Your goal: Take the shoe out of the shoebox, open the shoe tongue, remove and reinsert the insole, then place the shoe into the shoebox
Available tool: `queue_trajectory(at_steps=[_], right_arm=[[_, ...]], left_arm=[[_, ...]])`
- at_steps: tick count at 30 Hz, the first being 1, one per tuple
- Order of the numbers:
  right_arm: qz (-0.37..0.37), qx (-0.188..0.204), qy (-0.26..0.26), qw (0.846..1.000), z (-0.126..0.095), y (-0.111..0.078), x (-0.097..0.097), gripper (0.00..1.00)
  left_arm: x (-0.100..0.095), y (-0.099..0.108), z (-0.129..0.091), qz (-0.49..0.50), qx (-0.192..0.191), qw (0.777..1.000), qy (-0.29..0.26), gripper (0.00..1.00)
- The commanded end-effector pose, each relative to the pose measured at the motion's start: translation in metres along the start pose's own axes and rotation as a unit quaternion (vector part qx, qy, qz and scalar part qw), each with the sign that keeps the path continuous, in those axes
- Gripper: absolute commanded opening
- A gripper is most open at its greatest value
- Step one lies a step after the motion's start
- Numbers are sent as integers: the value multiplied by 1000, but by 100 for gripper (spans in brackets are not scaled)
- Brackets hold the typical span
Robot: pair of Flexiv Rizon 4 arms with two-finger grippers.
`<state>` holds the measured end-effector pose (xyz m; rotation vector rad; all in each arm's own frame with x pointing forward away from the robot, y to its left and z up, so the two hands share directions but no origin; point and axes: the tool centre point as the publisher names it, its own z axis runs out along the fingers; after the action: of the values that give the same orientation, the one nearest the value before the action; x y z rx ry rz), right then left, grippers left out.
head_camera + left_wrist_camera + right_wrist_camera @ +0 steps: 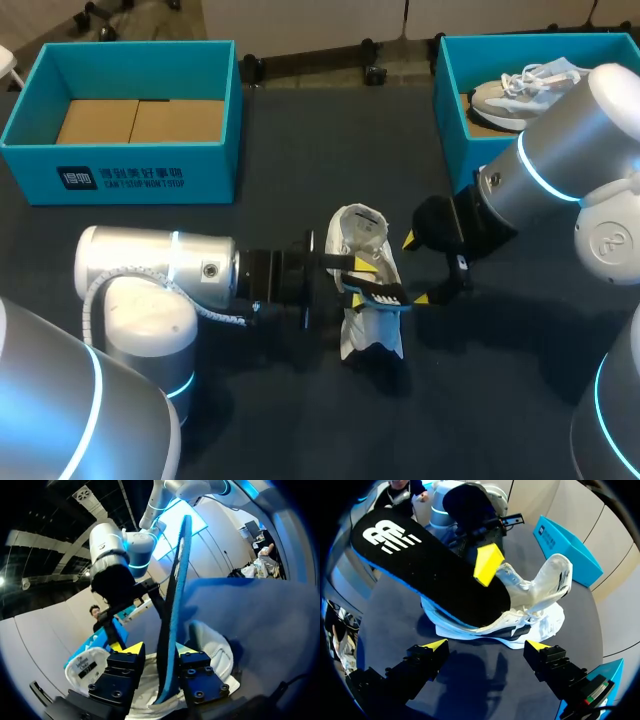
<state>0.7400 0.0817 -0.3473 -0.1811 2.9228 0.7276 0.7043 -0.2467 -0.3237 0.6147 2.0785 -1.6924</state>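
A white shoe (362, 335) lies on the dark table between my two grippers, its collar toward the far side. A black insole with a blue edge (380, 293) sticks out of it, tilted up. My left gripper (358, 282) comes in from the left; the insole (172, 630) stands between its fingers. It rests against one finger with a thin gap at the other, so the gripper is part open. In the right wrist view one left fingertip (487, 562) lies on the insole (430, 575) above the shoe (535, 600). My right gripper (487, 645) hangs wide open just right of the shoe, touching nothing.
An open teal shoebox (120, 170) with a cardboard floor stands at the far left. A second teal box (450, 110) at the far right holds another pale shoe (520, 90). My right arm's wrist hangs over that box's near corner.
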Motion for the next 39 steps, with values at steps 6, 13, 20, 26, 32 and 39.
queue_trajectory(at_steps=[6, 13, 20, 26, 32, 39], right_arm=[[1, 1, -3, 1000, -3, -2, 5, 100], [2, 0, -2, 1000, -3, -3, 7, 100], [1, 1, -2, 1000, -4, -5, 7, 100], [2, 3, -1, 1000, -5, -6, 8, 100], [4, 2, -4, 1000, -6, -6, 9, 100], [4, 1, -5, 1000, -6, -6, 10, 100]], left_arm=[[8, 0, 3, -1, -3, 1000, 12, 0], [9, 16, 8, 9, -19, 1000, 21, 0], [7, 28, 9, 7, -38, 999, 18, 0], [5, 27, 7, 3, -40, 999, 12, 0], [5, 13, 6, 8, -27, 1000, 10, 46], [9, 5, 10, 11, -16, 1000, 18, 26]])
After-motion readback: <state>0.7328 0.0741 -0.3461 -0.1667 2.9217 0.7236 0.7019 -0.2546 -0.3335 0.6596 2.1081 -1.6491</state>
